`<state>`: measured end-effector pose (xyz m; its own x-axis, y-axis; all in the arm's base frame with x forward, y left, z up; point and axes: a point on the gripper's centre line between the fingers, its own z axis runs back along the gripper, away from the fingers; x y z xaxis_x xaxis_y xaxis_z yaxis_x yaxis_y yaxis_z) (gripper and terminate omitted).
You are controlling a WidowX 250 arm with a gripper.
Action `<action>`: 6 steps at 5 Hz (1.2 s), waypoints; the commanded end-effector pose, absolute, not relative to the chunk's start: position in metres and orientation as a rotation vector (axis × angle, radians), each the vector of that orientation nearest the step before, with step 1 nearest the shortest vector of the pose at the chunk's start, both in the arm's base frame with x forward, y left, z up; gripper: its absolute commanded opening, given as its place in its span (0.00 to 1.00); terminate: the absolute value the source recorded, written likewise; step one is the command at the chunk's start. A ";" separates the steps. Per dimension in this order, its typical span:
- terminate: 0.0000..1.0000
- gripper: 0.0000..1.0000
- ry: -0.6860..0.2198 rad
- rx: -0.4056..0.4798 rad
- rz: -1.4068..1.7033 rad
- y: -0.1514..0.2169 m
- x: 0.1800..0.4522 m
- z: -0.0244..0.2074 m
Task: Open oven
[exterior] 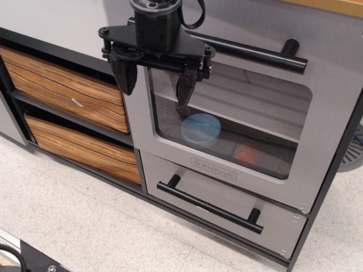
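The grey oven fills the middle and right of the view. Its door is closed, with a clear window, a "KidKraft" logo below it and a long black bar handle along the top. Through the window I see a blue disc and an orange thing inside. My black gripper hangs open and empty in front of the door's upper left corner, just below the left end of the handle. Its fingers straddle the door's left edge.
A smaller grey drawer front with a black handle sits under the oven door. Two wood-grain drawers stack to the left in a black frame. A pale speckled floor lies below.
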<state>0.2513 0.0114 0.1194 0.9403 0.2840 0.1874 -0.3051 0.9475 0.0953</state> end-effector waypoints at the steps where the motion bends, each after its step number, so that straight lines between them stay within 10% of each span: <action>1: 0.00 1.00 -0.173 0.124 0.301 0.011 0.251 0.119; 6: 0.00 1.00 -0.335 -0.306 1.472 0.056 0.303 0.155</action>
